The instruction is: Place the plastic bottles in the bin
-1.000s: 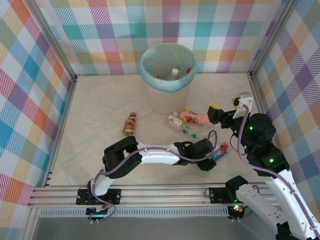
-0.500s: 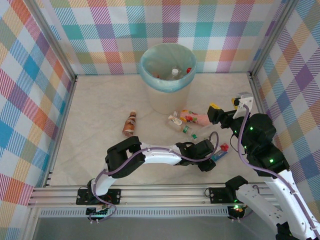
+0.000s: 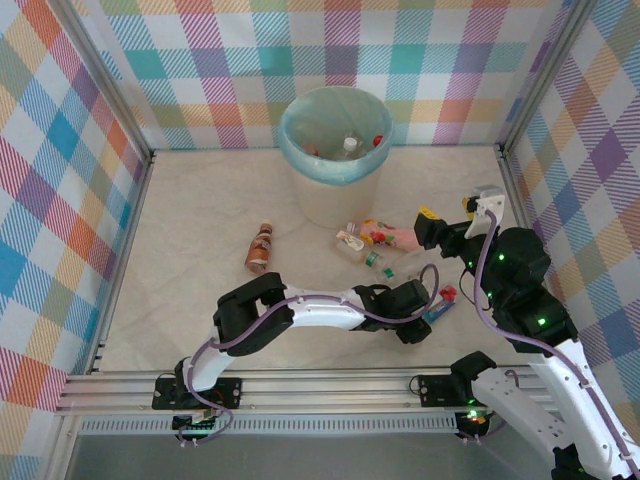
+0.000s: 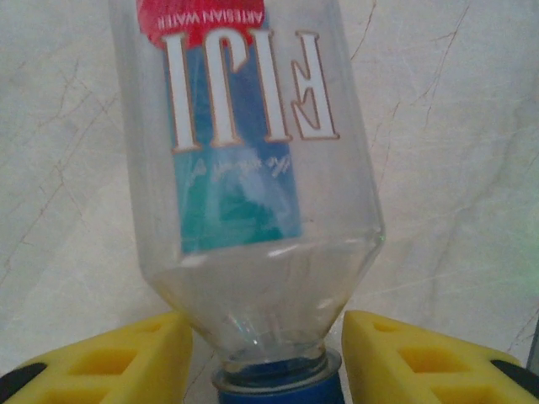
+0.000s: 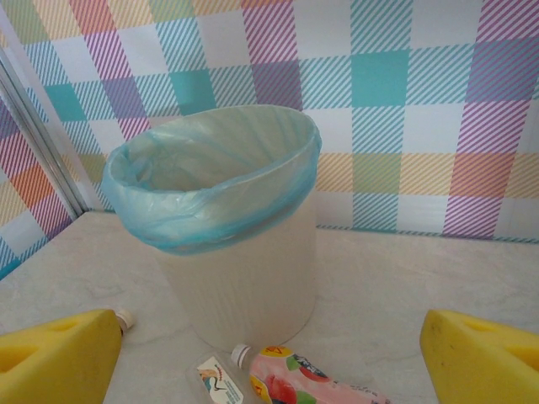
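Note:
A clear bottle [image 4: 253, 168] with a blue and red label and a blue cap lies on the table at the front right. My left gripper [image 4: 268, 370] is closing on its neck and cap, with a yellow finger on each side. From above, the left gripper [image 3: 428, 310] lies low beside that bottle [image 3: 440, 308]. The right gripper [image 3: 447, 222] hangs open and empty, facing the bin [image 5: 253, 278]. A pink bottle [image 5: 316, 389] and a white-labelled one [image 5: 219, 383] lie below the right gripper [image 5: 269, 362]. The bin [image 3: 292, 140] holds some bottles [image 3: 348, 147]. A brown bottle [image 3: 260, 246] lies alone to the left.
More small bottles [image 3: 372, 250] are scattered in front of the bin. Plaid walls and metal posts [image 3: 512, 160] close in the table on three sides. Bare tabletop [image 3: 190, 220] stretches to the left.
The left jaws have narrowed onto the blue-capped bottle, and the left arm has shifted slightly. The right arm has not moved.

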Action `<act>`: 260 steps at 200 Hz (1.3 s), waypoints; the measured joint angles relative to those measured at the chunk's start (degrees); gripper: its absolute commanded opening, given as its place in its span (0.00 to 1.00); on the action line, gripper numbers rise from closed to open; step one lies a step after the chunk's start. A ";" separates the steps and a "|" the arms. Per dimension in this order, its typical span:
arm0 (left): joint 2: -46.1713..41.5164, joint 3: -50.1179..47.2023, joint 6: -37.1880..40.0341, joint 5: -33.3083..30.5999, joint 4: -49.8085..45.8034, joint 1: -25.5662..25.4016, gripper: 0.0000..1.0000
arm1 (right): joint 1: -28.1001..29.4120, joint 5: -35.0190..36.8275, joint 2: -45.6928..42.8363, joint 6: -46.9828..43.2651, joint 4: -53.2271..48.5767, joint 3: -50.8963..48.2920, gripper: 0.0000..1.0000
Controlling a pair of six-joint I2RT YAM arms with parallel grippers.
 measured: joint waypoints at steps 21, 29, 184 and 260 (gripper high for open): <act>0.22 0.04 0.00 0.17 -0.26 0.00 0.45 | 0.00 0.00 -0.31 0.00 0.00 0.00 0.92; 0.24 0.13 -0.11 0.17 -0.28 0.00 0.43 | 0.00 0.02 -0.42 0.00 0.00 0.00 0.92; -19.76 -16.74 0.57 -7.19 5.88 0.00 0.01 | 0.00 -1.62 -1.05 0.50 0.02 0.15 0.92; -42.88 -31.61 0.66 -21.81 14.19 0.00 0.00 | 0.00 -12.07 8.31 4.66 -1.03 6.88 0.95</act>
